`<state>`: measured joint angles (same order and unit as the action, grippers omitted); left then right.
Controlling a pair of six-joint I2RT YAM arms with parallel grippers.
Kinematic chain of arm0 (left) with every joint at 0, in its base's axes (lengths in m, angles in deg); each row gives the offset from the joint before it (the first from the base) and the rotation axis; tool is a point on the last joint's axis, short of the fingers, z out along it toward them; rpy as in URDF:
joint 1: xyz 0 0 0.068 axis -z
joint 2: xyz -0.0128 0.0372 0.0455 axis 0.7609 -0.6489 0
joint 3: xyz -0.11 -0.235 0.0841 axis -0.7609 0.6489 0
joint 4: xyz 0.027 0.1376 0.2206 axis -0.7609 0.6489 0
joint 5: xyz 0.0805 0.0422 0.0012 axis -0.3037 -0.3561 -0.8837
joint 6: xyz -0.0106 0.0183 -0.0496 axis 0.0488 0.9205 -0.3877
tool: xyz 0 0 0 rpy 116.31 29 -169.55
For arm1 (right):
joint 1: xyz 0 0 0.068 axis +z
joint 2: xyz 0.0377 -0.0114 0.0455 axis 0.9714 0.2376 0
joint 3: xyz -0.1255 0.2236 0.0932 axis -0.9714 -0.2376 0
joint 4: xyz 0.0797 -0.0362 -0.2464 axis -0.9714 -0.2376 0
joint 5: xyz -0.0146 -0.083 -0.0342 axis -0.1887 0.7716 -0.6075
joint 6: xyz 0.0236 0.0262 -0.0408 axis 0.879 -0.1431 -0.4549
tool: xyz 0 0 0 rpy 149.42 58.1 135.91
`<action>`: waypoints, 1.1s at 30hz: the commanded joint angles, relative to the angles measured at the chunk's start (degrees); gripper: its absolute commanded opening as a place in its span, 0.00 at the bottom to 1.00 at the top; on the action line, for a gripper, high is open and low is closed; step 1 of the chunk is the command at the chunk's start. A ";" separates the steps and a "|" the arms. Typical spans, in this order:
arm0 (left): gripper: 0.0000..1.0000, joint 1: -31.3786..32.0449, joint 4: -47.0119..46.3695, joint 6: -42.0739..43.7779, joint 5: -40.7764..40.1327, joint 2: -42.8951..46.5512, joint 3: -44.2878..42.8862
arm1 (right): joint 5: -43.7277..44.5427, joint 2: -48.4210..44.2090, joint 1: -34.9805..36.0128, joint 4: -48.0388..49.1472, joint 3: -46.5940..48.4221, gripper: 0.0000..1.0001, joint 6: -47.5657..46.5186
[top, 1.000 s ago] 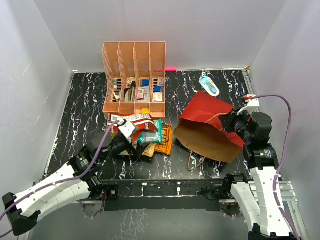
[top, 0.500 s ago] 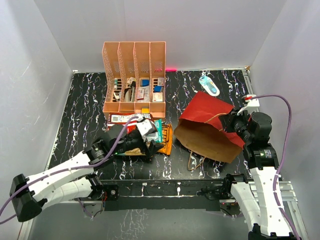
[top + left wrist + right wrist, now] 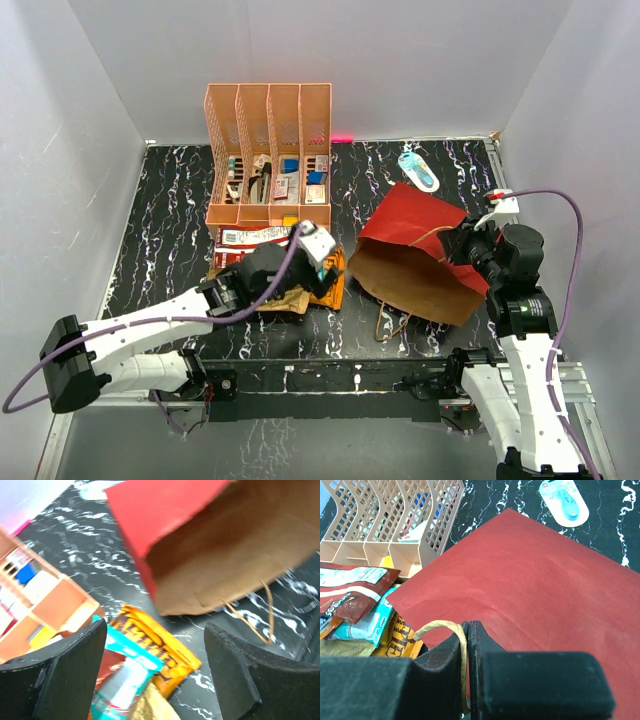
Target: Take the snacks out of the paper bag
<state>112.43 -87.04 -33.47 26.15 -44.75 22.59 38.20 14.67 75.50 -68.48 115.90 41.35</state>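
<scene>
My right hand point(image 3: 468, 630) is clamped on one handle point(image 3: 440, 626) of the bag point(image 3: 420, 225), which holds the mouth open toward my left side. The second handle point(image 3: 385, 322) lies loose on the desk point(image 3: 170, 210). My left hand point(image 3: 155, 652) hangs just above the pile of snacks, its fingers spread with nothing between them, and it faces that mouth.

Under it, just outside the bag, I count four packets: one red packet point(image 3: 350, 590), one teal packet point(image 3: 367, 622), one orange packet point(image 3: 402, 639) and one gold packet point(image 3: 342, 647). My arm may hide another.

I judge the unloading to be near its end. What shows of the brown inside holds no packet, though the deep end is blurred. Next I should reach the empty hand into the mouth, sweep along the bottom and close on anything left there, with the right hand steadying the paper.

Farther back stand one organiser point(image 3: 268, 155) with four slots, and one oval packet point(image 3: 418, 170) just beyond the bag.
</scene>
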 commanded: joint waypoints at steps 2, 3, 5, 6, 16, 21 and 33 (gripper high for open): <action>0.81 -9.50 5.62 -10.07 -3.24 1.26 -6.07 | -0.05 -0.51 0.31 3.78 -0.02 0.08 -0.59; 0.83 -10.86 6.70 -10.99 -3.68 0.90 -6.59 | -0.10 -0.65 0.29 3.74 -0.09 0.08 -0.63; 0.88 -13.39 9.73 -13.18 -6.82 -0.66 -8.11 | -0.18 -0.79 0.30 3.74 -0.10 0.08 -0.59; 0.90 -15.09 11.42 -14.03 -7.33 -1.90 -9.14 | -0.19 -0.79 0.27 3.76 -0.10 0.08 -0.60; 0.83 -25.34 10.64 -18.22 -5.41 -10.23 -7.13 | -0.17 -1.01 0.28 3.76 -0.10 0.08 -0.60; 0.78 -25.28 5.95 -20.87 -3.02 -6.09 2.84 | -0.21 -0.84 0.26 3.71 -0.10 0.08 -0.59; 0.79 -25.28 3.53 -27.17 -4.98 0.59 16.51 | -0.63 -0.10 0.25 3.80 -0.19 0.08 -0.68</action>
<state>86.99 -85.25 -57.14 21.86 -45.73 36.19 38.20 14.67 75.50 -68.48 115.90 41.32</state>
